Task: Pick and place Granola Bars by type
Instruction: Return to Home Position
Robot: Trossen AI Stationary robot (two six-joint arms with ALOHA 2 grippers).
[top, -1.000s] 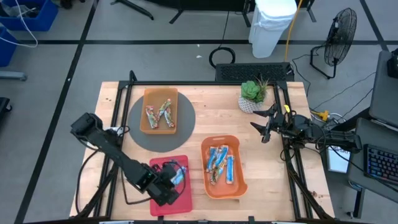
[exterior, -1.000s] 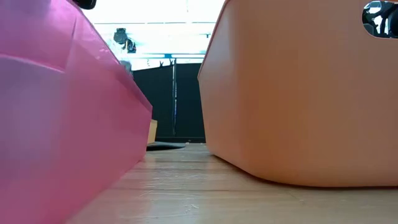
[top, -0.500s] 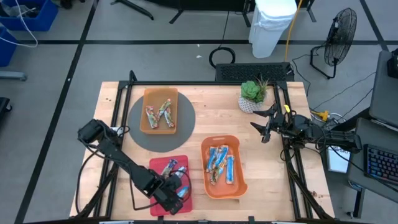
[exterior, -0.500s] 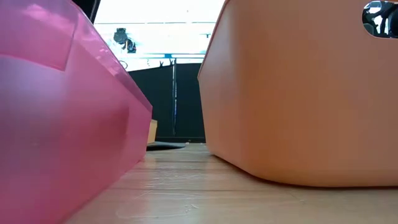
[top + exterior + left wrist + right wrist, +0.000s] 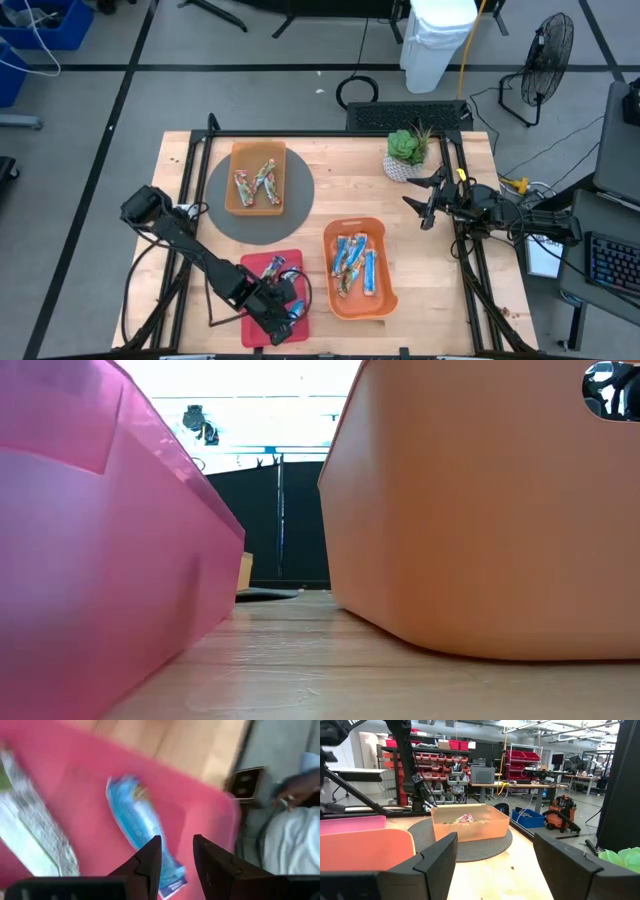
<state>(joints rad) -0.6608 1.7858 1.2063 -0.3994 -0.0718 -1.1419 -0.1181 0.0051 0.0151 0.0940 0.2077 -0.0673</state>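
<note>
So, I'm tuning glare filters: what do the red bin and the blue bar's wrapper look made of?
Red bin: likely translucent plastic, smooth; light glows pink through its wall. Blue bar, lying in it before the open left pincer: seemingly glossy film or foil wrapper, going by its pale sheen, though blurred.

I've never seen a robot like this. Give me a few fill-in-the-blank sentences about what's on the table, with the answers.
The left claw hangs over the red bin, holding ____. The bars in the orange bin near the table's front are mostly ____. The right claw waits beside a potted ____.
Missing words: nothing; blue; plant.
</note>
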